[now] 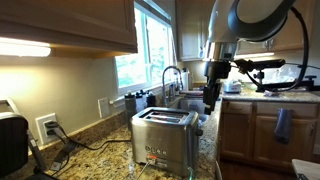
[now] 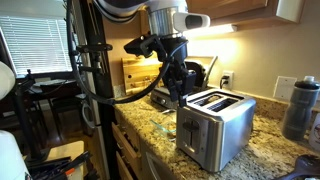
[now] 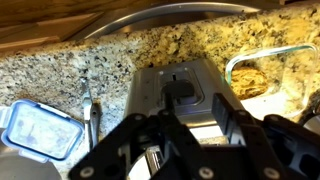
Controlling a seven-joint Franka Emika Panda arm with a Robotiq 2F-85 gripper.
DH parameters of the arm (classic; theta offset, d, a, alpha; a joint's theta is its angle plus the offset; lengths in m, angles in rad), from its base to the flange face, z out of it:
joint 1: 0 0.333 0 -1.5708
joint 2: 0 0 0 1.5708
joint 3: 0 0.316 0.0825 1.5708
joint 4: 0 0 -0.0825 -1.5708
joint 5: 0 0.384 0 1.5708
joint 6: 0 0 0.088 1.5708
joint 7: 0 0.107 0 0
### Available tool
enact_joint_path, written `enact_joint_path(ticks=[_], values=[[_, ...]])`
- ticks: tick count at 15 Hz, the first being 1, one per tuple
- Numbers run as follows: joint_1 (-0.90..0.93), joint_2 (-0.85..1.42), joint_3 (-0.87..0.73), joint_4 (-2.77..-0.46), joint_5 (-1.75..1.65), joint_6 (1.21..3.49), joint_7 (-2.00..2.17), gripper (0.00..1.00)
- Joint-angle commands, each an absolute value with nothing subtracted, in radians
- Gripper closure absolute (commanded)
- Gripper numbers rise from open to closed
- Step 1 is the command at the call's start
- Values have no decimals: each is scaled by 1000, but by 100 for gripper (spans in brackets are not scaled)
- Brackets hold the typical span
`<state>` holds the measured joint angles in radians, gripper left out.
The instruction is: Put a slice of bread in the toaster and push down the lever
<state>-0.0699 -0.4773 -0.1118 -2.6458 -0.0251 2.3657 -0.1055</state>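
Observation:
The brushed-steel toaster [image 1: 163, 135] stands on the granite counter and shows in both exterior views [image 2: 217, 127]. In the wrist view its lever end lies just ahead of my fingertips [image 3: 196, 106]. The gripper is half open and empty, with its fingers beside the toaster's lever end. In the exterior views the gripper [image 1: 210, 100] [image 2: 178, 96] hangs beside and slightly above the toaster. Tan-golden bread [image 3: 262, 78] lies in a clear glass dish [image 3: 232, 66] on the counter next to the toaster.
A clear container with a blue rim [image 3: 35, 135] and a thin utensil [image 3: 92, 118] lie on the counter. A sink with a faucet [image 1: 170, 75] is behind the toaster. There is a black appliance [image 1: 10, 140] and a dark bottle [image 2: 300, 105].

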Motion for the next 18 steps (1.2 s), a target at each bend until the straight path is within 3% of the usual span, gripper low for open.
enact_joint_path(ticks=[1,2,6,11,18], values=[[-77,-487,-117,-2725,-15,2498,-104,85],[-76,-476,-120,-2735,-13,2531,-107,92],[-75,-452,-129,-2769,-10,2625,-112,99],[-66,-394,-137,-2777,4,2695,-118,90],[-50,-284,-144,-2761,49,2783,-133,97]])
